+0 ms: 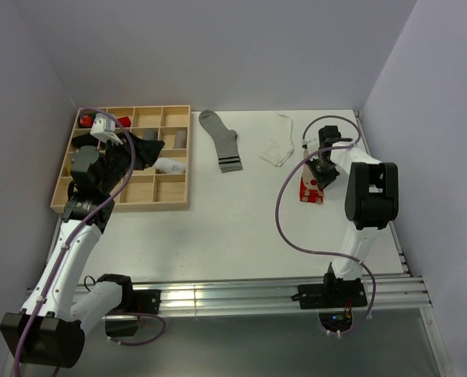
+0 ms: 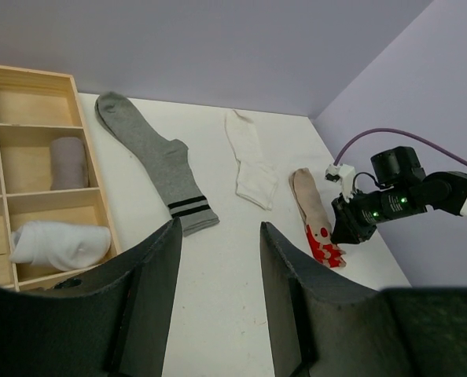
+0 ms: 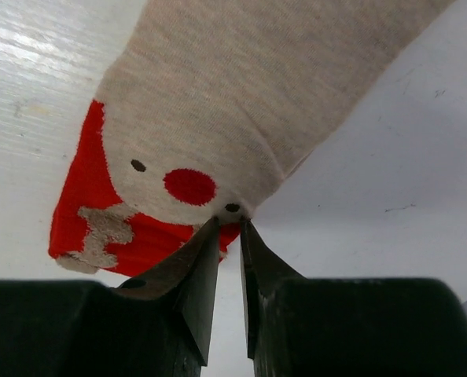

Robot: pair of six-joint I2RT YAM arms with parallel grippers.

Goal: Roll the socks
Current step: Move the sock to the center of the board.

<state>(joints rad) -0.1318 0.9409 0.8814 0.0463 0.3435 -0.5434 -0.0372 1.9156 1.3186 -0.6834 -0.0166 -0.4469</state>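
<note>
On the white counter (image 1: 241,212) my right claw (image 3: 229,224) sits nearly closed at the beige sock (image 3: 241,94) edge, hold unclear; rolling needs a firm pinch.

Reaches with the left arm (image 1: 64,255) from its base toward twelve o'clock, elbow folded. Holds the left gripper (image 2: 219,228) partly open, with nothing between. Lifts the right arm (image 1: 371,192) toward one o'clock, then bends toward ten o'clock. Points the right gripper (image 3: 229,224) downward, tips a sliver apart; unclear whether pinching.
</note>
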